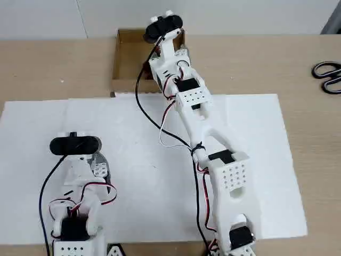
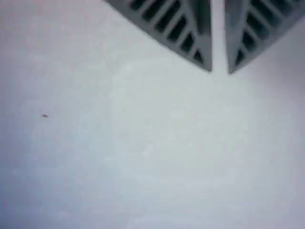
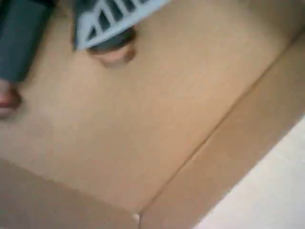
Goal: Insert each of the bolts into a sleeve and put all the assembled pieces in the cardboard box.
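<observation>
Over the box your right gripper hangs by sleeved bolts; its jaws' state you cannot tell. Left gripper, over paper: jaws nearly clenched, empty.

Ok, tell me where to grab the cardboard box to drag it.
Grip the cardboard box by its near wall, coming straight down from above: that wall stands upright with a thin free top edge, left of where the right arm crosses it.
</observation>
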Motion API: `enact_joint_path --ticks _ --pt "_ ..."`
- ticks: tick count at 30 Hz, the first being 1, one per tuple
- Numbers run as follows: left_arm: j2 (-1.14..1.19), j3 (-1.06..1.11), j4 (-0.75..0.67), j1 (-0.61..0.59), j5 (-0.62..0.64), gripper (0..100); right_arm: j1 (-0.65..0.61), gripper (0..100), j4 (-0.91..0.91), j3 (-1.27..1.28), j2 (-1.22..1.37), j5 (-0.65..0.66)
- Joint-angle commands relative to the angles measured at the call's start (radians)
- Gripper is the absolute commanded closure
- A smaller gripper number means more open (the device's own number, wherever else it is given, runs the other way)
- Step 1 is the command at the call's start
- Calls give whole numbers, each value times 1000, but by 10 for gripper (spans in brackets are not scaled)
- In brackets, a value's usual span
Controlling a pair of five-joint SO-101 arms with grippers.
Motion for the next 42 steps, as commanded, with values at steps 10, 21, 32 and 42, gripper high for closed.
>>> enact_joint_path --ticks 10,21,32,42 --pt "-9 -2 -25 5 0 994 -2 820 4 -68 -111 9" --pt "-9 -2 -25 5 0 994 35 995 214 -64 -246 5" --pt "-9 -2 -25 5 0 994 124 995 611 -63 -464 -68" --pt "-9 -2 -25 5 0 994 117 992 992 -61 -633 -224"
